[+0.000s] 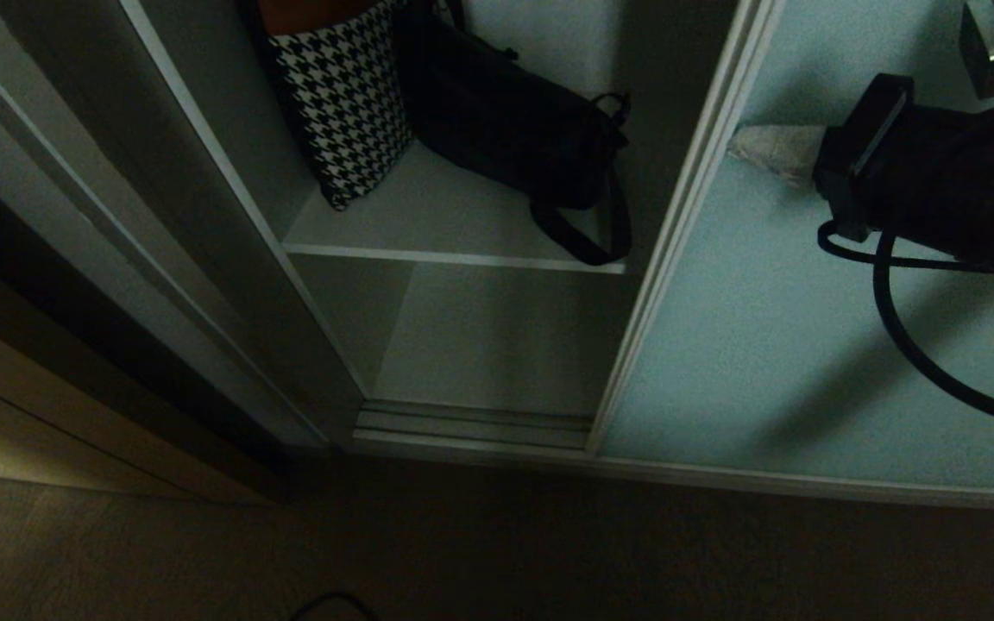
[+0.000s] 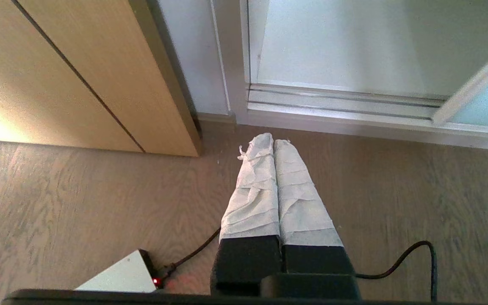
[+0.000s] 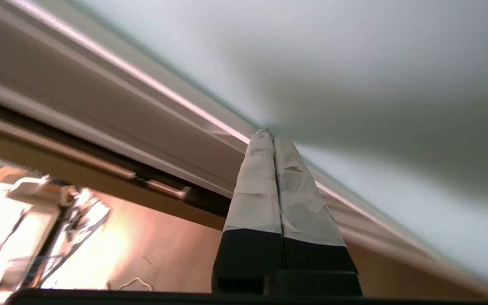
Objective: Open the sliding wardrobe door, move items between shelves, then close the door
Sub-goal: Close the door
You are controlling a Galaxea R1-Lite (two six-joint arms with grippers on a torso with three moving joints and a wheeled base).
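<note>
From my head camera, the sliding wardrobe door (image 1: 808,345) stands on the right with the opening to its left. On the upper shelf (image 1: 428,226) a black bag (image 1: 506,121) leans beside a houndstooth cushion (image 1: 343,103), its strap loop (image 1: 588,233) hanging over the shelf's front edge. The lower shelf (image 1: 497,345) sits beneath. My right gripper (image 1: 743,145) reaches in from the right, its taped tip at the door's frame edge (image 1: 687,216).

My left wrist camera shows my left gripper (image 2: 273,144) clenched on nothing, taped fingers pressed together, pointing down over the wooden floor (image 2: 79,203) near the door track (image 2: 337,101) and a wooden panel (image 2: 57,76).

My right wrist camera shows my right gripper (image 3: 268,133) clenched too, empty, its tip at the frame edge (image 3: 176,101) of the frosted panel (image 3: 354,63).
</note>
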